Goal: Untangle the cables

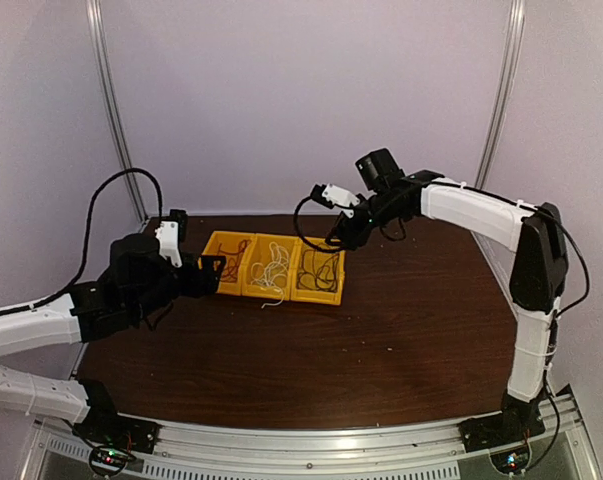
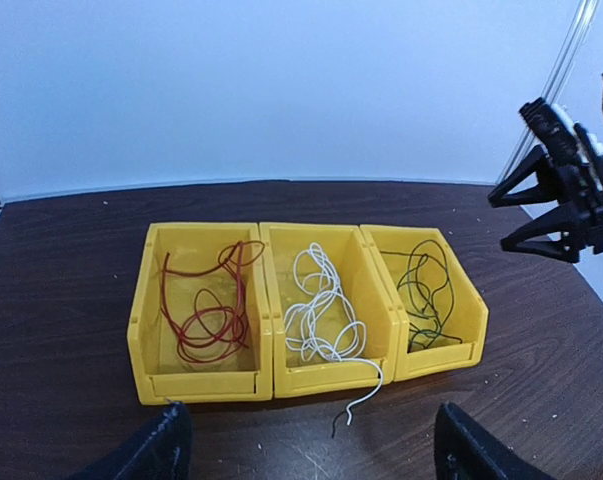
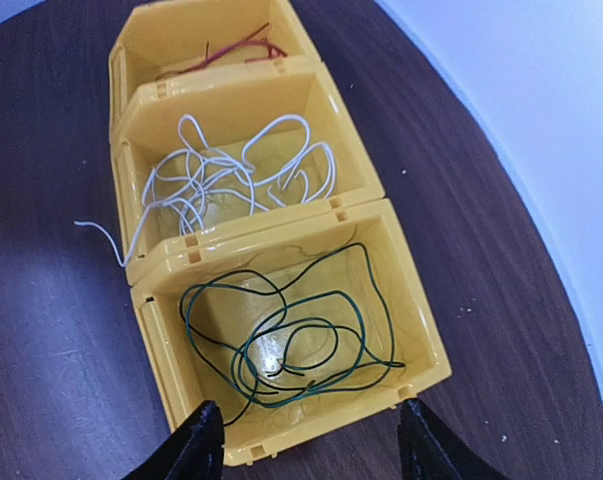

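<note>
Left wrist view gives me my left pincer (image 2: 311,412) first: its two dark fingers (image 2: 161,445) are spread wide at the bottom of the frame, with nothing between them but bare table (image 2: 61,300), and I see them touching nothing. Just beyond the fingertips stand three yellow bins in a row, wall against wall. The red cable (image 2: 206,320) lies coiled in loose loops inside the left bin (image 2: 139,335). The white cable (image 2: 321,310) is bundled in the middle bin (image 2: 279,378), and one end spills over that bin's front wall onto the table, its white tip lying close to the gap between my left fingers. The dark green cable (image 2: 426,290) curls inside the right bin (image 2: 478,322). Each colour sits in its own bin, and no cable crosses into another's. From the right wrist camera, my right pincer (image 3: 309,420) is also open wide and holds nothing; its fingertips (image 3: 203,430) frame the end of the bin holding the green cable, and I cannot tell whether they touch its wall. The green loops overlap each other loosely on the bin floor. From the top camera, the left pincer sits beside the red cable's bin at the left end of the row, and the right pincer hangs over the right end.
</note>
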